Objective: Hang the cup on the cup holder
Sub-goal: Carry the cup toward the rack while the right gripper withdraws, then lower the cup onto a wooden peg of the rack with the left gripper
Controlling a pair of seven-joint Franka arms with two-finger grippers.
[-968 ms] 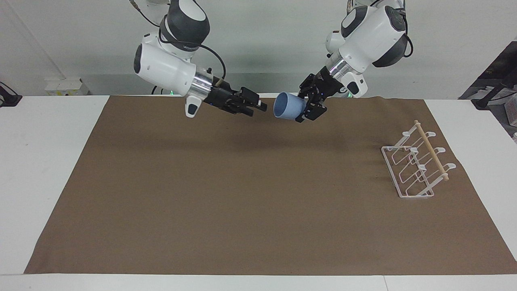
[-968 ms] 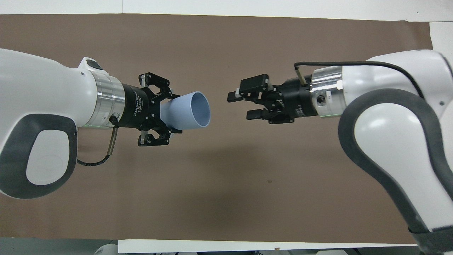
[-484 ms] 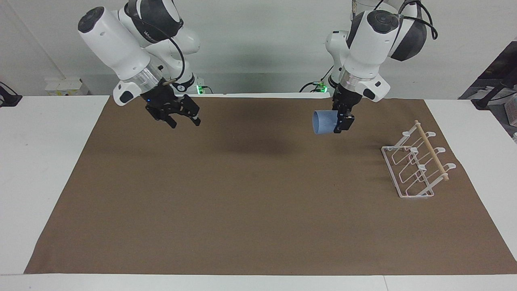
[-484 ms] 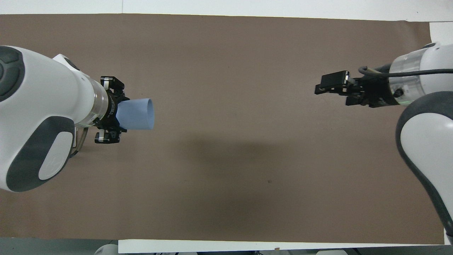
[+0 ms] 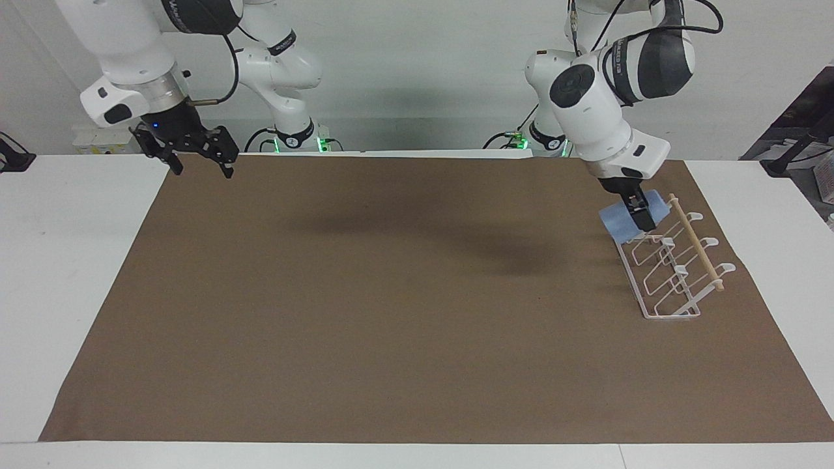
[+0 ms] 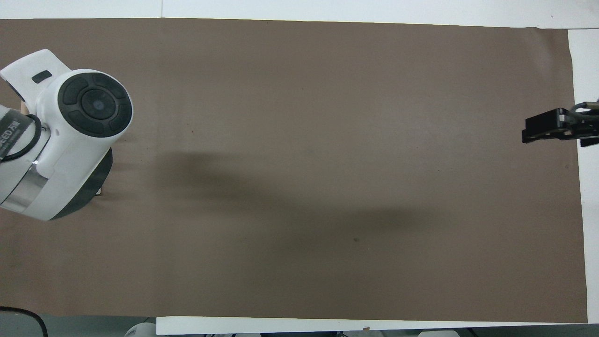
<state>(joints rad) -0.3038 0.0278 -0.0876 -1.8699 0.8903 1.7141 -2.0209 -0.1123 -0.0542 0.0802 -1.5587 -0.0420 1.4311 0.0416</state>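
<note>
Over the rack's (image 5: 671, 267) robot-side end, the left hand (image 5: 640, 212) grips the cup (image 5: 624, 223) sideways, still well above the nearest prongs. Step: placing. Next: slide its mouth onto a prong, then release. Right hand (image 5: 195, 151) waits, fingers spread, at the tabletop's (image 5: 78, 260) 10 o'clock.

A brown mat (image 5: 391, 312) covers most of the white table (image 5: 71, 260).

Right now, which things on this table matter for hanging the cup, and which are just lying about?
Part of the job:
- small light-blue plastic cup, held by the left hand
- white wire cup holder with wooden dowel

Just there:
- brown table mat
- right hand, waiting open
</note>
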